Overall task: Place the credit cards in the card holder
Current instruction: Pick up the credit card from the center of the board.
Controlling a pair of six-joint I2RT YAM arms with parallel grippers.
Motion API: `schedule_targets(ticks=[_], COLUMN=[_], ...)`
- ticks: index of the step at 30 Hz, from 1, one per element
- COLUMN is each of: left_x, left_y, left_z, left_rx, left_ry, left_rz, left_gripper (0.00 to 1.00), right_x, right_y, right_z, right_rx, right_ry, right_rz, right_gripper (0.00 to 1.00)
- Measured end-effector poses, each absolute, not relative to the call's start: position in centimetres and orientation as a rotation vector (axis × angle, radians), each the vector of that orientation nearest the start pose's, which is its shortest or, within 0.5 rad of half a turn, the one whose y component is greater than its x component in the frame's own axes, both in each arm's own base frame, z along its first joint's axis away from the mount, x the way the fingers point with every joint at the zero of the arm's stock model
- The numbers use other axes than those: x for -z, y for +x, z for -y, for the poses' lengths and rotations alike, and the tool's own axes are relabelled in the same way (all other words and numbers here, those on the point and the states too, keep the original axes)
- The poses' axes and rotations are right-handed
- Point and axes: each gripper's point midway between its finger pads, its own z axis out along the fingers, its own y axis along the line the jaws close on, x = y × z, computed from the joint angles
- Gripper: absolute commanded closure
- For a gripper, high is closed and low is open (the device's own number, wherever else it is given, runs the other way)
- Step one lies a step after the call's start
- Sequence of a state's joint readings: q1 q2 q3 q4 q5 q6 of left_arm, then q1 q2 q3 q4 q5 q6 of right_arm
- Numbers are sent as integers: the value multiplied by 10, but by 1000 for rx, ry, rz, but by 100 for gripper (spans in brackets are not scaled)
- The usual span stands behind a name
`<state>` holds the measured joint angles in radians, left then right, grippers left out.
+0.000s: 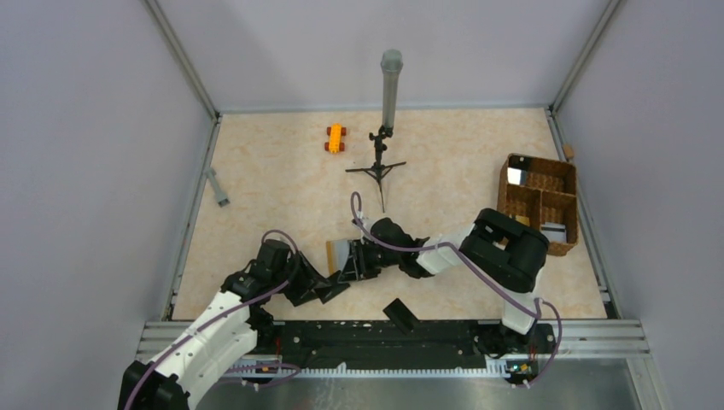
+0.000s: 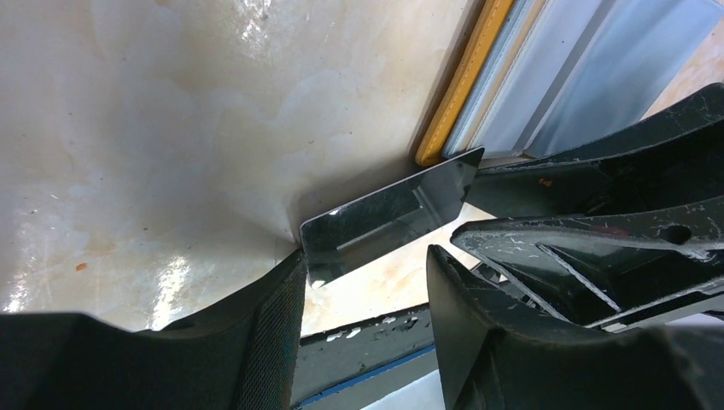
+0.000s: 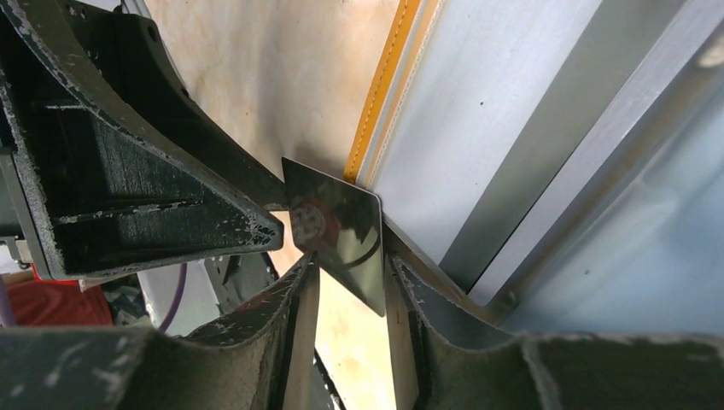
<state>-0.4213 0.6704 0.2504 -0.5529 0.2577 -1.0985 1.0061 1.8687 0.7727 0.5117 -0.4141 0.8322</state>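
The mustard-orange card holder (image 1: 331, 254) lies open on the table, by my right gripper's fingers; its stitched rim shows in the left wrist view (image 2: 461, 85) and the right wrist view (image 3: 380, 94). A pale panel lies against its inner side (image 1: 342, 253). A dark, mirror-like credit card (image 3: 337, 231) spans my right gripper (image 3: 348, 259) (image 1: 352, 260), touching both fingers, which are closing on it. Its far corner (image 2: 388, 218) rests against one finger of my left gripper (image 2: 365, 256) (image 1: 329, 289), which stands part open with the card between its fingers.
An orange toy car (image 1: 335, 137) and a tripod holding a grey tube (image 1: 389, 94) stand at the back. A brown wicker basket (image 1: 540, 203) sits at the right. A grey strip (image 1: 218, 188) lies at the left edge, a small dark block (image 1: 399, 314) at the near rail.
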Motion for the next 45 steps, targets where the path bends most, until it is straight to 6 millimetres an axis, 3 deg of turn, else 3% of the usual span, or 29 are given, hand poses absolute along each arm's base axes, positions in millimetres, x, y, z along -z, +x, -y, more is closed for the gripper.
schedule_targets(ticks=[2, 6, 10, 16, 21, 26, 32, 34, 39, 45], left_x=[-28, -28, -28, -38, -77, -129, -172, -177, -188, -190], left_y=[129, 129, 130, 138, 163, 181, 169, 162, 140, 119], left_z=[147, 148, 148, 147, 147, 166, 204, 212, 224, 232], left_rx=[851, 865, 866, 841, 826, 937, 1216, 1286, 1452, 1569], left_ry=[-810, -807, -804, -707, -534, -225, 160, 253, 419, 547], left_rz=[-2638, -2635, -2634, -2607, -2493, -2339, -2222, -2206, -2171, -2171], left_gripper=[45, 45, 40, 13, 9, 11, 13, 16, 37, 45], right_x=[-29, -32, -41, -56, -98, -139, -176, -184, -190, -194], right_y=[148, 148, 149, 151, 174, 188, 160, 149, 129, 121], right_z=[-419, -422, -427, -419, -390, -363, -351, -348, -341, -339], right_rx=[-1388, -1415, -1461, -1468, -1419, -1391, -1472, -1515, -1598, -1650], right_ry=[-494, -476, -459, -453, -490, -636, -912, -980, -1077, -1121], right_rz=[-2463, -2456, -2425, -2402, -2319, -2235, -2161, -2139, -2124, -2112], right_gripper=[76, 99, 100, 100, 100, 100, 100, 100, 100, 100])
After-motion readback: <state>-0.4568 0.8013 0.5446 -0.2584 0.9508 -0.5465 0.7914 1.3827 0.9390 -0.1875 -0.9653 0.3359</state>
